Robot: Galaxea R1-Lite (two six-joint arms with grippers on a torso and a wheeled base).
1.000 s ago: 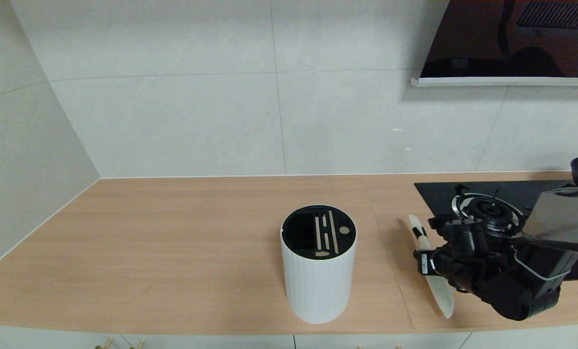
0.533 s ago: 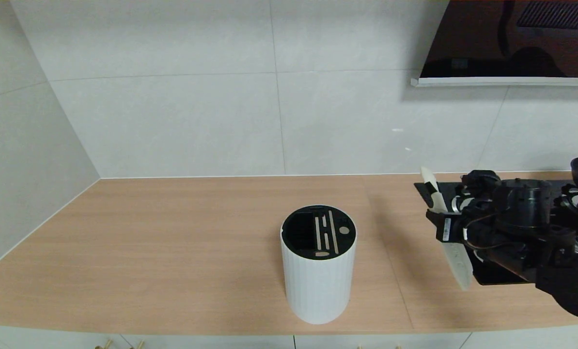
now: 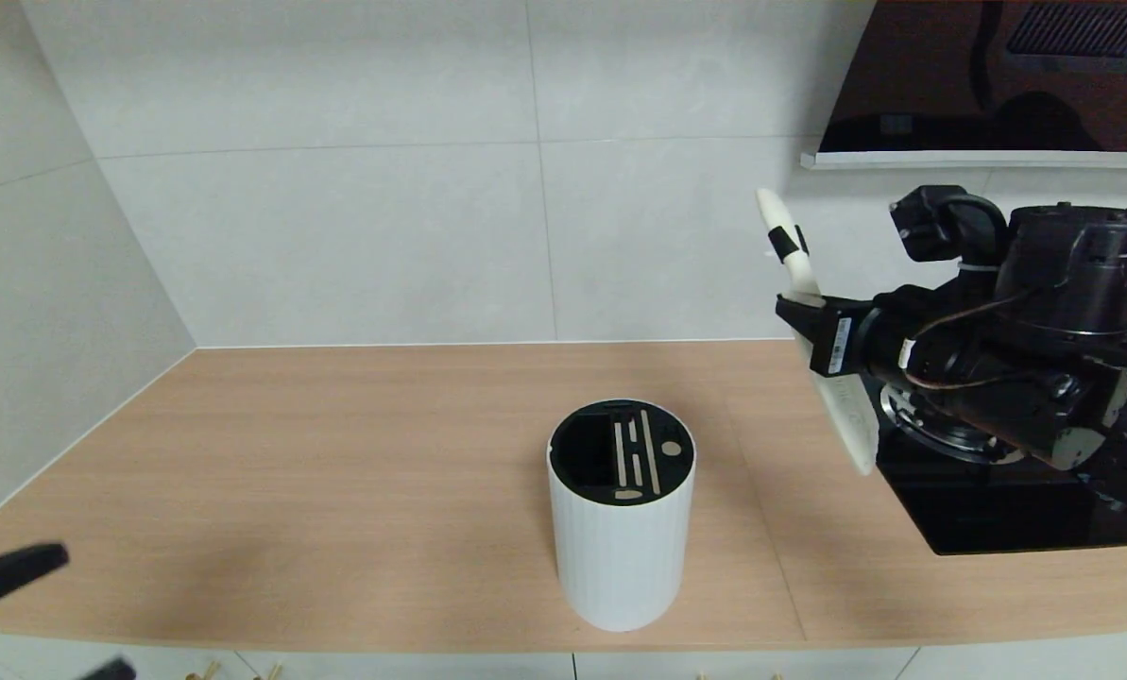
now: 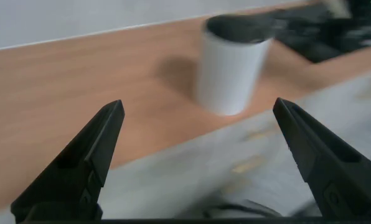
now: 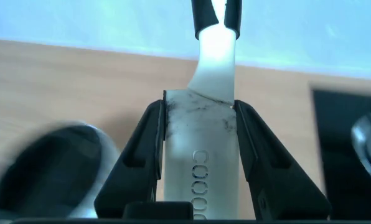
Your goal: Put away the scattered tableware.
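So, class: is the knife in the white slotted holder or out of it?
Out. The right gripper holds the knife in the air, blade down, right of the holder, whose slots look empty.

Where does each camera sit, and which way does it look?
Head view: high on the robot, looking down at the countertop; right gripper holds a knife aloft.
Left wrist view: on the left arm, facing past the open left gripper toward the holder.
Right wrist view: on the right arm, looking along the clamped knife.
Shared: all three show the holder.
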